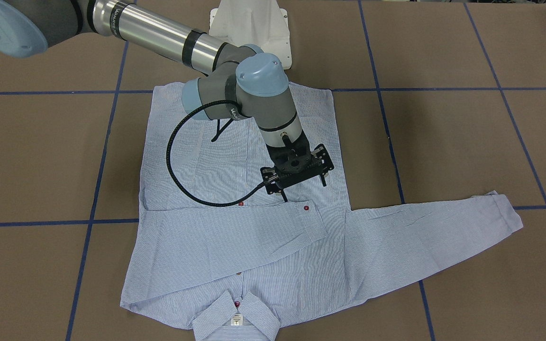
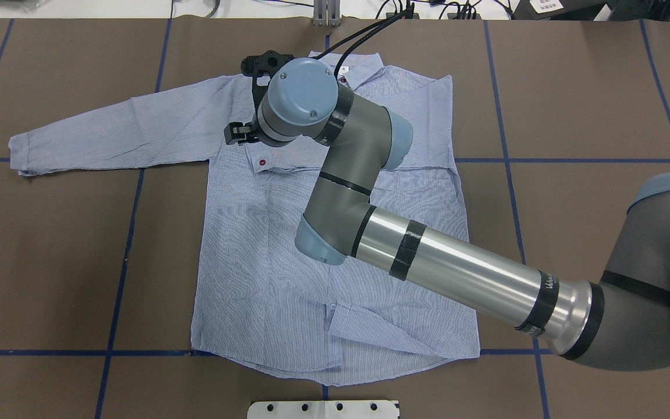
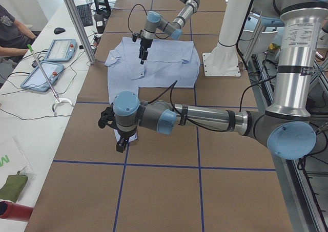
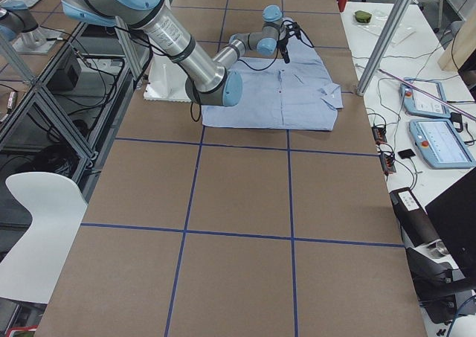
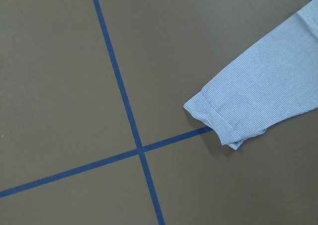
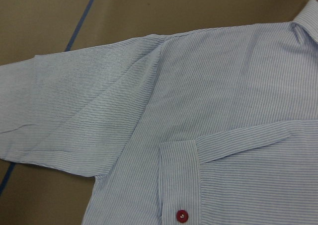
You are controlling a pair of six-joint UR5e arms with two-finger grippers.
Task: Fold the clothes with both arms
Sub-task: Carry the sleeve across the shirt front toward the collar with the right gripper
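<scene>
On the robot's left, you find the left arm stretched high over the brown table. Its left gripper points down near the end of the outstretched sleeve. You cannot tell from the side view whether that gripper is wide or narrow. Its wrist camera shows you the sleeve's cuff lying flat just beside a crossing of blue tape lines.

The striped shirt lies face up in the middle of the table. Its collar and white neck label are on the side away from the robot. The folded sleeve lies across the chest, and its end shows a red button.

The right gripper hangs over the chest just beside that folded end. Its fingers stand apart with nothing between them. They do not touch the cloth. The right arm reaches in over the shirt's lower half.
</scene>
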